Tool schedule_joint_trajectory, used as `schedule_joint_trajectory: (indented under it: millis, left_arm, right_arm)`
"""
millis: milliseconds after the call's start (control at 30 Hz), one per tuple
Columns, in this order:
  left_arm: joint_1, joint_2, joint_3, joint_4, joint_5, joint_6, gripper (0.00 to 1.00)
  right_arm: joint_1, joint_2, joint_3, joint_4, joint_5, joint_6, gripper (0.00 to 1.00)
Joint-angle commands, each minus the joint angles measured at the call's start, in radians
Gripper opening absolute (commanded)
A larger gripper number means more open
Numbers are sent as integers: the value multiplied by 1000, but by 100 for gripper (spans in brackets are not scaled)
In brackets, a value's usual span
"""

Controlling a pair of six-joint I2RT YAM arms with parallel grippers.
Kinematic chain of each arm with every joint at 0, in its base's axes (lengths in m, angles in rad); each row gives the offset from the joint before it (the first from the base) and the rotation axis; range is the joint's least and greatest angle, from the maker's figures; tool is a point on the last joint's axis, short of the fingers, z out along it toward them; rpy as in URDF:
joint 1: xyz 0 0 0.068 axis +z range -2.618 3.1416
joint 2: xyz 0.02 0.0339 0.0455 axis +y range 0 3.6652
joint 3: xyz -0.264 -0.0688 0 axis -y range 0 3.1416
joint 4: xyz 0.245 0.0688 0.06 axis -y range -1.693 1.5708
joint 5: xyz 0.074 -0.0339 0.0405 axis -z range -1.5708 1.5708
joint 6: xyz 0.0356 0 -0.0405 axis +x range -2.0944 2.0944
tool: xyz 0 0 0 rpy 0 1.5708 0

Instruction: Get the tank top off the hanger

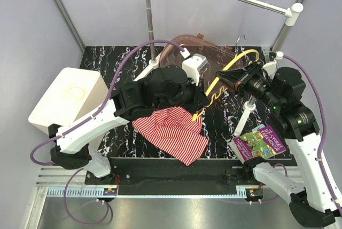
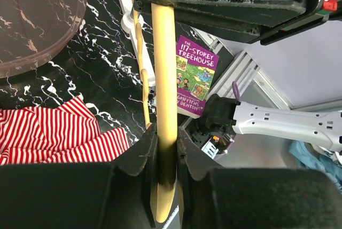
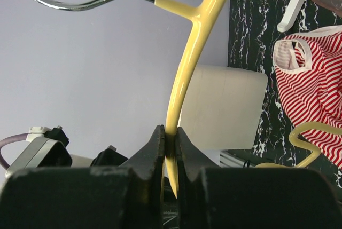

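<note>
Pose: left arm (image 1: 96,125) stretches from lower-left base toward table centre. At its tip, left gripper (image 1: 200,107) pinched tight on hanger (image 1: 235,61). Opposite, right arm (image 1: 307,133) rises from lower-right base, elbow bent, wrist pointing left; right gripper (image 1: 222,75) clamped on same hanger, higher up.

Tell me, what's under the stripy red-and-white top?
The red-and-white striped cloth tank top lies on the black white-veined tabletop, which shows beside it. Anything directly beneath is hidden by the cloth.
</note>
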Motion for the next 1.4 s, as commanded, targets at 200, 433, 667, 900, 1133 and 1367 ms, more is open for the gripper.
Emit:
schedule_joint_trajectory:
  millis: [200,433,667,900,1133,1367]
  left_arm:
    - [7,-9,95,-8,-92,40,0]
    - [45,-27,139,-7,-108,61,0]
    - [125,-12,201,1,-5,29,0]
    - [209,-6,222,220,194,-90,0]
    - [239,-3,190,536,346,-236,0]
    - [251,104,233,706,352,-328,0]
  right_arm:
    - [4,-88,-39,-46,-58,-74,52]
    - [4,-169,-11,-206,-14,-238,71]
    - [6,-252,18,-350,101,-277,74]
    - [4,-264,156,-442,213,-324,73]
    - [4,-306,182,-470,270,-320,73]
    - [4,-309,233,-493,299,-329,73]
